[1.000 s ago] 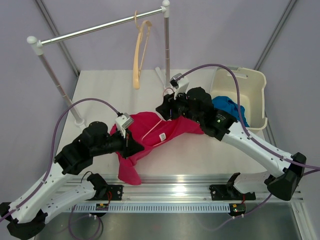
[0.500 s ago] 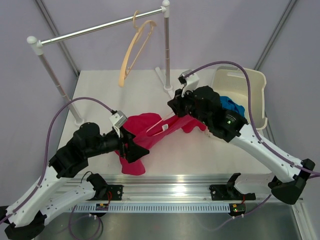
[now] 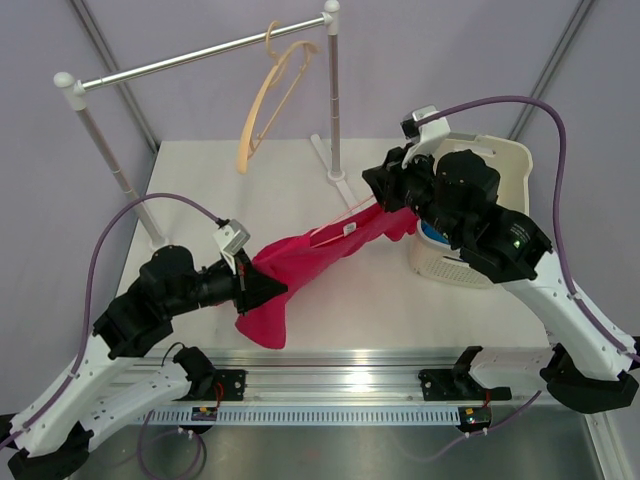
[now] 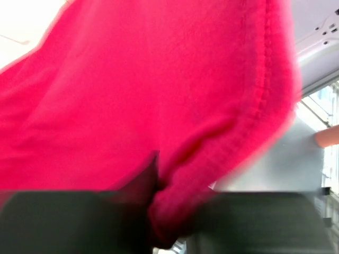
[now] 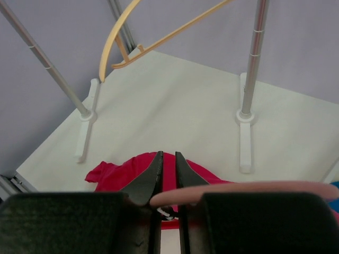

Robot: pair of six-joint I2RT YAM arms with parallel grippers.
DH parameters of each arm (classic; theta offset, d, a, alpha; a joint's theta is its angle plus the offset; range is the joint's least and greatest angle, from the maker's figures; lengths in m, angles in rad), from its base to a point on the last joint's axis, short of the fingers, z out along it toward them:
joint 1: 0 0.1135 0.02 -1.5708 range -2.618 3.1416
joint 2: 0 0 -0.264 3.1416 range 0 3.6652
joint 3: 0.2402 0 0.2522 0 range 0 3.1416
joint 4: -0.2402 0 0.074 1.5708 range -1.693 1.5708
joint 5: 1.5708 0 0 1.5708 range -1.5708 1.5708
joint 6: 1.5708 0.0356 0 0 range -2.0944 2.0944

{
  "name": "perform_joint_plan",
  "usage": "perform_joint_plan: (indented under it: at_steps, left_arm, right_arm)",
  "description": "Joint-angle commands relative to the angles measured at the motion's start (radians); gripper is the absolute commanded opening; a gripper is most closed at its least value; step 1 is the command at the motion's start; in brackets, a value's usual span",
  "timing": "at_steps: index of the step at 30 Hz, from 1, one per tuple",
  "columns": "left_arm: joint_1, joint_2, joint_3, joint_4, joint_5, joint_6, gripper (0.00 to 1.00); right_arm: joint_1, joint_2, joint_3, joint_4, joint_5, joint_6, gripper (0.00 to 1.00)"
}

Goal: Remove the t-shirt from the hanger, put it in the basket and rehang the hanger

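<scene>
The red t-shirt [image 3: 310,255] is stretched slantwise above the table between my two grippers. My left gripper [image 3: 266,290] is shut on its lower hem; red cloth [image 4: 132,95] fills the left wrist view and bunches between the jaws. My right gripper [image 3: 387,205] is raised near the basket and shut on a thin pink hanger [image 5: 254,191], which crosses the base of its fingers [image 5: 153,174]. A short piece of this hanger [image 3: 338,226] shows at the shirt's collar. The shirt also shows below in the right wrist view [image 5: 132,169].
A clothes rack [image 3: 200,55] spans the back of the table, with an empty tan hanger [image 3: 262,105] on its rail. One rack post [image 5: 253,58] stands ahead of my right gripper. A white basket [image 3: 505,160] holding blue cloth [image 3: 432,232] stands at right.
My right gripper has risen and moved right toward the basket with the pink hanger, drawing the shirt taut. My left gripper kept hold of the hem and shifted slightly.
</scene>
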Motion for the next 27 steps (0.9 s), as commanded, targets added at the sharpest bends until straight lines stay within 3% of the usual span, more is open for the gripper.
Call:
perform_joint_plan:
  at_steps: [1, 4, 9, 13, 23, 27]
  left_arm:
    - [-0.004, -0.029, 0.024, 0.029, -0.026, -0.008, 0.00]
    - [-0.003, -0.044, 0.030, 0.017, -0.121, -0.023, 0.00]
    - [-0.004, -0.072, 0.067, -0.048, -0.458, -0.072, 0.00]
    - [-0.003, -0.072, 0.081, -0.051, -0.629, -0.100, 0.00]
    - [-0.001, 0.063, 0.012, 0.018, -0.785, -0.118, 0.00]
    - [-0.001, 0.103, -0.025, 0.044, -0.789, -0.121, 0.00]
  right_arm:
    - [-0.014, 0.005, 0.099, -0.069, 0.077, -0.033, 0.00]
    - [-0.063, 0.008, 0.160, -0.127, 0.115, -0.035, 0.00]
    - [-0.226, -0.047, 0.154, -0.167, 0.011, 0.001, 0.00]
    - [-0.232, -0.066, 0.148, -0.182, 0.037, -0.035, 0.00]
    - [-0.232, -0.023, 0.346, -0.257, 0.006, -0.007, 0.00]
    - [-0.234, -0.032, 0.367, -0.234, -0.046, 0.046, 0.00]
